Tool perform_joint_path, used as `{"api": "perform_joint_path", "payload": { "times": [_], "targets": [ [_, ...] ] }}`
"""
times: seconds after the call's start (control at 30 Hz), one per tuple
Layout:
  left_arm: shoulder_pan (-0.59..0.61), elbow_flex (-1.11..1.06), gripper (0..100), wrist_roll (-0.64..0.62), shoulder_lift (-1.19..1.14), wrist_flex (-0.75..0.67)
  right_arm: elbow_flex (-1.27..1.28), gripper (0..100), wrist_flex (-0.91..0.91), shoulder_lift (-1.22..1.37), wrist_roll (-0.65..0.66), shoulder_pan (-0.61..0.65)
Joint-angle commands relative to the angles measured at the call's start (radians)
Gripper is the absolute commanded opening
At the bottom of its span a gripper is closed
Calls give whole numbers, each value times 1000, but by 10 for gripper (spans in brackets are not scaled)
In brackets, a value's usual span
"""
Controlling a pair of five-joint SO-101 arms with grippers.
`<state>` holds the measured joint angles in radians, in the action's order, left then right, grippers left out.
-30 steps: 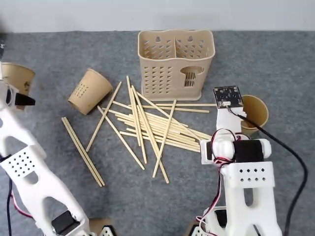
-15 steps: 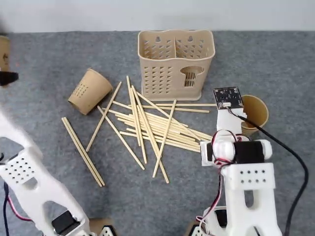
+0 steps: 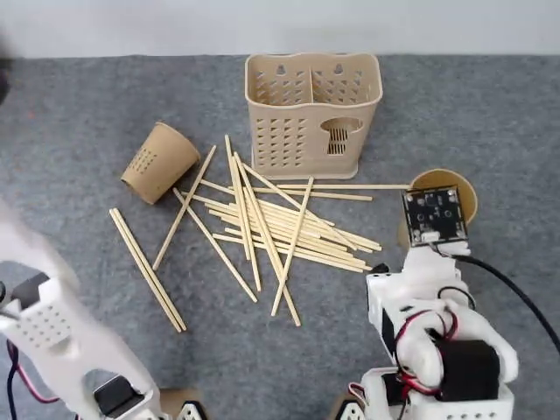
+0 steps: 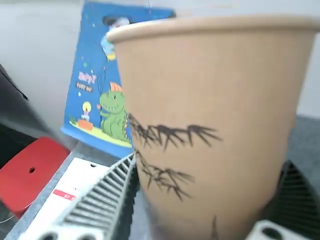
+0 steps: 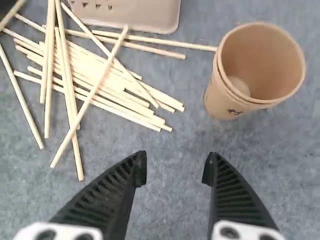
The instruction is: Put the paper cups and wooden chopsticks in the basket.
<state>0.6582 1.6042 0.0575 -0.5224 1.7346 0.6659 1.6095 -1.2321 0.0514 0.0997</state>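
Observation:
My left gripper (image 4: 210, 170) is wide open around a brown paper cup (image 4: 210, 100) held upright, raised off the table; its ribbed fingers (image 4: 107, 200) press both sides. The left arm (image 3: 48, 328) stands at the front left. My right gripper (image 5: 175, 162) hangs open over bare mat, a little short of two nested upright cups (image 5: 257, 70) and the chopstick pile (image 5: 95, 85). From above, the beige basket (image 3: 313, 114) stands at the back centre, a third cup (image 3: 159, 162) lies on its side left of it, and chopsticks (image 3: 271, 223) are strewn in front. The nested cups (image 3: 455, 188) sit partly under the right arm (image 3: 437, 341).
A separate pair of chopsticks (image 3: 146, 267) lies on the grey mat at the left. The basket's base (image 5: 127, 12) is just beyond the pile. Behind the held cup are a blue poster (image 4: 110, 85) and a red stool (image 4: 27, 180), off the table.
The left arm has carried its cup up and out past the left edge of the high view. The right arm has risen a little, its wrist now over the nested cups.

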Motion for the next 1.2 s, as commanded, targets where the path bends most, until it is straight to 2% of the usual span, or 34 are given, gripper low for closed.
{"api": "perform_joint_path", "payload": {
  "times": [0.0, 0.13, 0.3, 0.57, 0.77, 1.17],
  "targets": [
    [-37, 65, 393, -81, 123, 23, -63, 201, 12, -24, 12, -1],
    [-83, 39, 393, -141, 196, 23, -64, 201, 12, -27, 12, -1],
    [-172, -91, 393, -207, 331, 23, -69, 201, 13, -27, 14, -1],
    [-399, -381, 393, -341, 588, 20, -167, 201, 107, -28, 14, -1],
    [-568, -552, 393, -347, 701, 18, -308, 201, 185, -38, 12, -1],
    [-835, -898, 393, -350, 822, 17, -385, 202, 183, -302, 9, 8]
  ]
}}
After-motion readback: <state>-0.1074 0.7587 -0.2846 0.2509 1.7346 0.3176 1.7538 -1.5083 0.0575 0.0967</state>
